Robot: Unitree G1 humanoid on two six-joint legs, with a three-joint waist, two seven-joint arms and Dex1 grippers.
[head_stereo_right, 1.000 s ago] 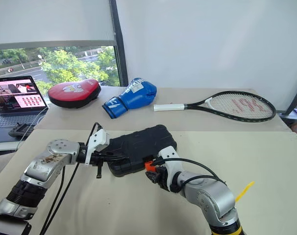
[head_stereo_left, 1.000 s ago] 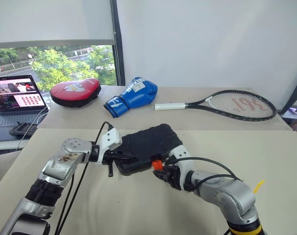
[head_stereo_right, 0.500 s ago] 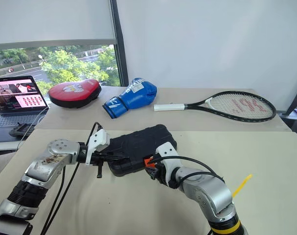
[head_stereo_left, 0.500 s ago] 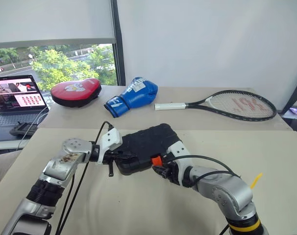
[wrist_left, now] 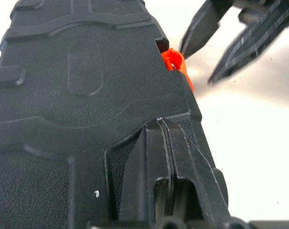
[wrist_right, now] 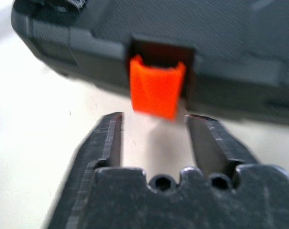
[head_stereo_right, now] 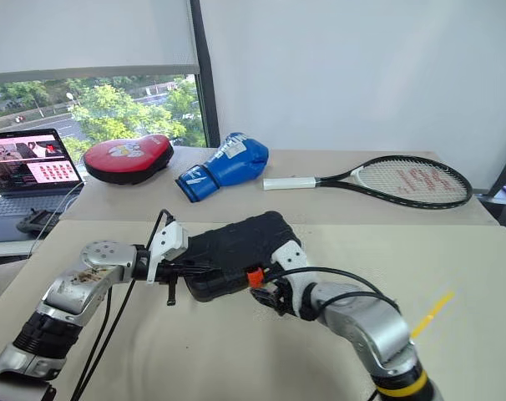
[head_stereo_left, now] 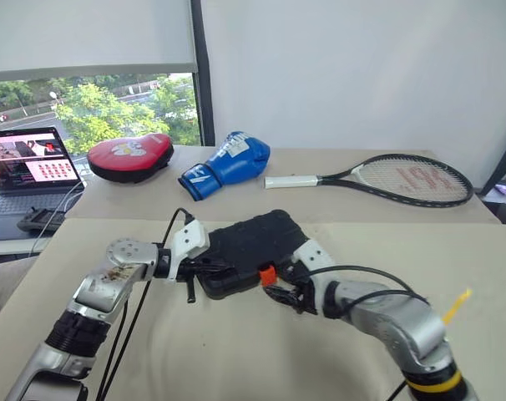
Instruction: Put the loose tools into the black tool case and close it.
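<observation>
Case [head_stereo_left: 251, 247]: lid down, mid-table. Left claw [wrist_left: 166, 191]: pressed together on its lid. Right claw [wrist_right: 154, 136]: spread just short of latch [wrist_right: 156, 93]. Your risk: fingers straddle the latch and nudge the case without snapping it.

Looking like an office or lab room. Beige tables [head_stereo_left: 236, 359] sitting by a window [head_stereo_left: 86, 104] with a roller blind [head_stereo_left: 86, 38]; an open laptop [head_stereo_left: 27, 171] running at the side.

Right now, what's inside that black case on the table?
I cannot tell: the black tool case is shut, lid down, so its contents are covered. Only its ribbed outer shell and the orange latch on its front edge show.
</observation>
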